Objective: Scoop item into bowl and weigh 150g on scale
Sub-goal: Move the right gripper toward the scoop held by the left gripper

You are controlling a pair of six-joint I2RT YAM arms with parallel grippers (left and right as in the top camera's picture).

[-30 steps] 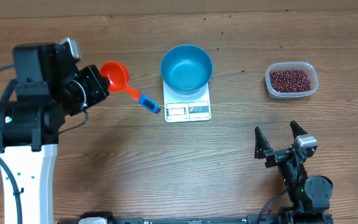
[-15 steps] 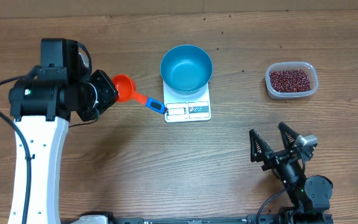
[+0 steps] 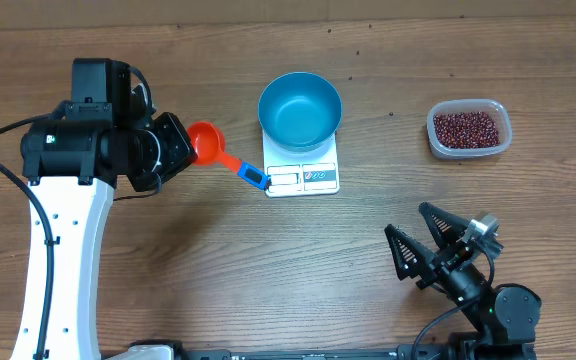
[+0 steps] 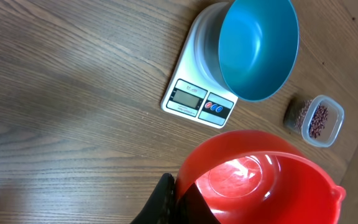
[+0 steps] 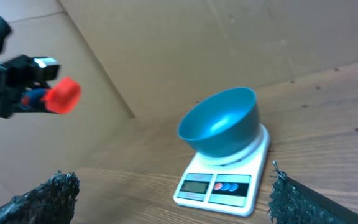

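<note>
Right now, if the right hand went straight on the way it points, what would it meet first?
Probably the scale carrying the bowl, centred ahead of the right hand; nothing lies between, though height is unclear.

We'd call this a robot lab bench, not a kitchen: left arm [image 3: 58,240] and right arm [image 3: 493,310] at one wood-grain table [image 3: 218,280], brown cardboard backdrop [image 5: 197,43] behind, kitchen scale [image 3: 318,178] out on the tabletop.

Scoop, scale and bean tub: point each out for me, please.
scoop [image 3: 206,141], overhead view, on its red cup.
scale [image 3: 303,178], overhead view, on its front display panel.
bean tub [image 3: 468,154], overhead view, on its near rim.
</note>
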